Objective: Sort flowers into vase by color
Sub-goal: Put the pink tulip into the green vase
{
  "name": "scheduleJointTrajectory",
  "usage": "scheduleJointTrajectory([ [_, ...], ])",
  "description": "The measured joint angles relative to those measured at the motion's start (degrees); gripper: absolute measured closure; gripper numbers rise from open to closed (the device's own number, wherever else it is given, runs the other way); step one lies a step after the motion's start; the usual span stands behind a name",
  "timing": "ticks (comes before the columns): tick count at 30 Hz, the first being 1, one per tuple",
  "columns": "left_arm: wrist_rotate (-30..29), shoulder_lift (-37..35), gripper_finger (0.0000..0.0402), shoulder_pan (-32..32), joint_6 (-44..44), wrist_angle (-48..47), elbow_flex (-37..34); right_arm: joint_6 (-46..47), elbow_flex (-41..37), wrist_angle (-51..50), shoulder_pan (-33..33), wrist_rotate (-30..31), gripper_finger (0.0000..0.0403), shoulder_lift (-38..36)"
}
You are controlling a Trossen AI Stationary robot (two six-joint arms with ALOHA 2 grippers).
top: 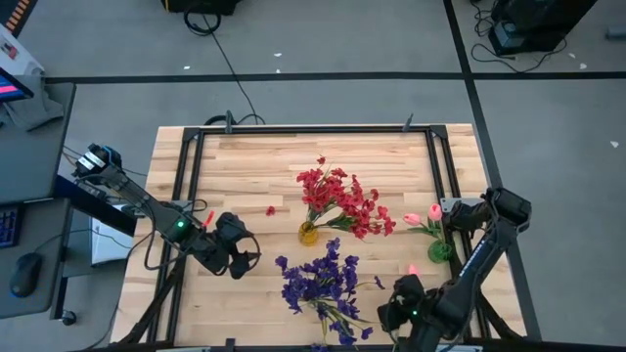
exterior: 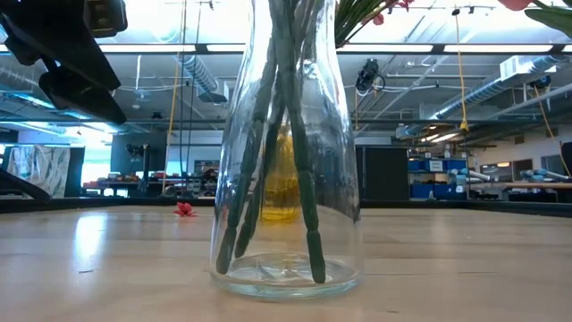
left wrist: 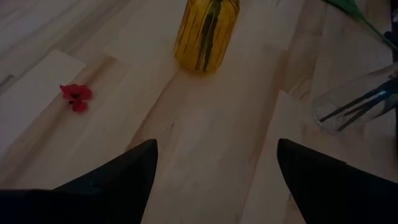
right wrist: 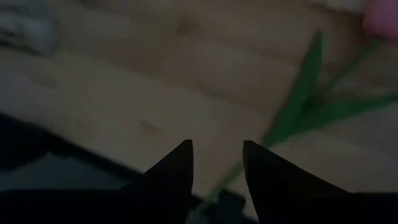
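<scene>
Purple sprigs (top: 318, 284) and red ones (top: 340, 200) stand in vases; one pink tulip (right wrist: 305, 106) lies on the table under the right gripper (right wrist: 217, 155), whose jaws are part open around nothing. The left gripper (left wrist: 217, 155) waits wide open. The tulip looks light and floppy, so pinch the thin stem, not the bud.

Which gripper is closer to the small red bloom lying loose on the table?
Left. The left gripper hovers just beside the loose red bloom, which shows ahead of its open fingers in its wrist view. The right gripper is at the opposite near corner, beyond the purple flowers.
</scene>
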Motion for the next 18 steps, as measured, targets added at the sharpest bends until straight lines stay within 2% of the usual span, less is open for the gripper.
scheduleJointTrajectory([
  [7,2.24,0.0,0.0067,0.02,3.23,-0.12,0.02,2.33,-0.45,3.07,-1.71,6.64,0.0253,-0.02],
  [18,2.27,0.0,0.0067,0.02,3.64,-0.12,0.02,1.9,-0.51,-0.77,-2.83,-6.97,0.0252,-0.04],
])
